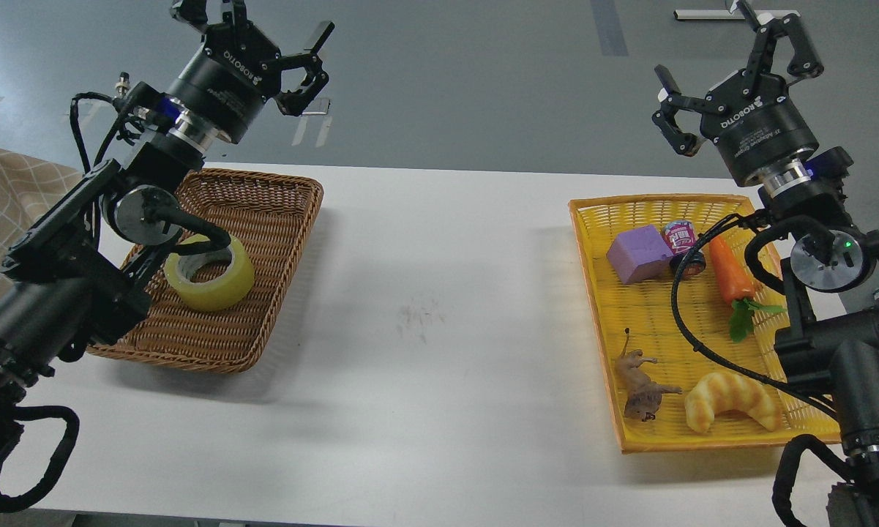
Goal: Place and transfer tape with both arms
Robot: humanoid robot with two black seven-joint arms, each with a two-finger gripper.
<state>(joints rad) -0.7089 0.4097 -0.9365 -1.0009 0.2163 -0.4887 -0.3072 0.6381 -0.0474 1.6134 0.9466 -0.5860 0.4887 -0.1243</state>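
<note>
The tape (216, 282), a yellowish roll with a grey-white core, lies flat in the brown wicker basket (263, 219) at the table's left. My left arm crosses in front of the basket and hides part of the roll. My left gripper (252, 29) is open and empty, raised above the basket's far edge. My right gripper (732, 66) is open and empty, raised above the far edge of the yellow basket (600, 293) at the right.
The yellow basket holds a purple block (637, 254), a small can (682, 245), a toy carrot (728, 274), a toy lion (640, 384) and a croissant toy (732, 399). The white table (439, 307) lies between the two baskets. A chequered cloth (7, 212) is at far left.
</note>
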